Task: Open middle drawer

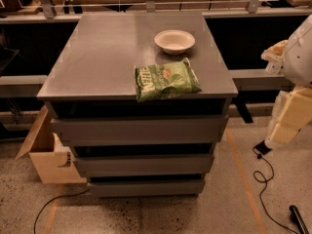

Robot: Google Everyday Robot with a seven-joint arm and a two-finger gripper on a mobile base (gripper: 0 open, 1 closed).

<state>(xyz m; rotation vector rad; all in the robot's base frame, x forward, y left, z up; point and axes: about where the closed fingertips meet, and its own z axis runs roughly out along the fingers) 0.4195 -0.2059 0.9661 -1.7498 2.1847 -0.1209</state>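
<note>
The grey cabinet (pixel 102 57) has three stacked drawer fronts. The middle drawer (pixel 144 165) is the plain dark-grey handleless front between the taller top drawer (pixel 139 129) and the narrow bottom drawer (pixel 146 187). It looks closed, with a dark gap above it. My gripper (pixel 287 123), a cream part at the end of the white arm (pixel 300 48), hangs at the right edge of the view. It is to the right of the cabinet, higher than the cabinet top, and touches nothing.
A white bowl (pixel 174 41) and a green chip bag (pixel 165 80) lie on the cabinet top. An open cardboard box (pixel 46 155) stands on the floor at the left. Black cables (pixel 265 177) run over the floor at the right. A railing lies behind.
</note>
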